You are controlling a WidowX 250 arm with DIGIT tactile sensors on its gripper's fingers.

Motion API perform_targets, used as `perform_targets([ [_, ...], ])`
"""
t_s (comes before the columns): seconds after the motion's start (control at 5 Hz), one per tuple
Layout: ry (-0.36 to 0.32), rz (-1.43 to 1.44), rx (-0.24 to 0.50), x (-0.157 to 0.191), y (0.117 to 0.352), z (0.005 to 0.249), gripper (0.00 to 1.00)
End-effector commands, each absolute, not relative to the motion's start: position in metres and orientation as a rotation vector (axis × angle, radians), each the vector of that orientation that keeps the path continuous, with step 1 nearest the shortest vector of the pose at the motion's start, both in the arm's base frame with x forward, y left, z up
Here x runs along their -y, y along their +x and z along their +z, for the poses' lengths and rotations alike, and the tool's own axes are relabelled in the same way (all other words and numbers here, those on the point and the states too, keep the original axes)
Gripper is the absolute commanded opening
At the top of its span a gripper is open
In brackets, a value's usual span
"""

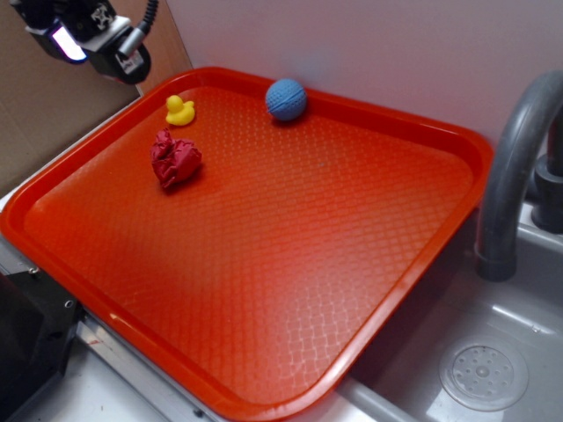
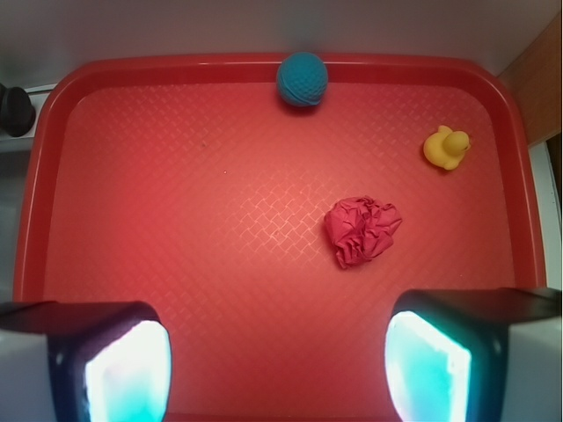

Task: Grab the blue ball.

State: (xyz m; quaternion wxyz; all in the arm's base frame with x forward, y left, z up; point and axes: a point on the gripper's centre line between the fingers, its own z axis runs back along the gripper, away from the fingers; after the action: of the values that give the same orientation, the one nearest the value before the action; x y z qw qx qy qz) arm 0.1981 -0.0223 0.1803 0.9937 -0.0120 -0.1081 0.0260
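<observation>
The blue ball (image 1: 286,99) is a small ridged sphere at the far edge of the red tray (image 1: 264,334). In the wrist view the blue ball (image 2: 302,79) sits at the top middle, against the far rim of the tray (image 2: 176,66). My gripper (image 1: 88,35) hangs high above the tray's left corner, well away from the ball. In the wrist view my gripper (image 2: 277,365) is open and empty, with its two glowing pads (image 2: 127,378) wide apart over bare tray.
A wrinkly red lump (image 1: 174,160) and a small yellow duck (image 1: 179,110) lie on the tray's left part, but on its right part in the wrist view. A grey faucet (image 1: 510,176) and sink drain (image 1: 483,374) are at the right.
</observation>
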Motion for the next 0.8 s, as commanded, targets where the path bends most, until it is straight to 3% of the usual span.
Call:
perform_targets([
  [0.0,0.023,0.09,0.301,0.001,0.294,0.112,1.0],
  [0.4,0.035,0.079,0.281,-0.007,0.333,0.078,1.0],
  [0.6,0.028,0.04,0.32,0.003,0.345,0.07,1.0],
])
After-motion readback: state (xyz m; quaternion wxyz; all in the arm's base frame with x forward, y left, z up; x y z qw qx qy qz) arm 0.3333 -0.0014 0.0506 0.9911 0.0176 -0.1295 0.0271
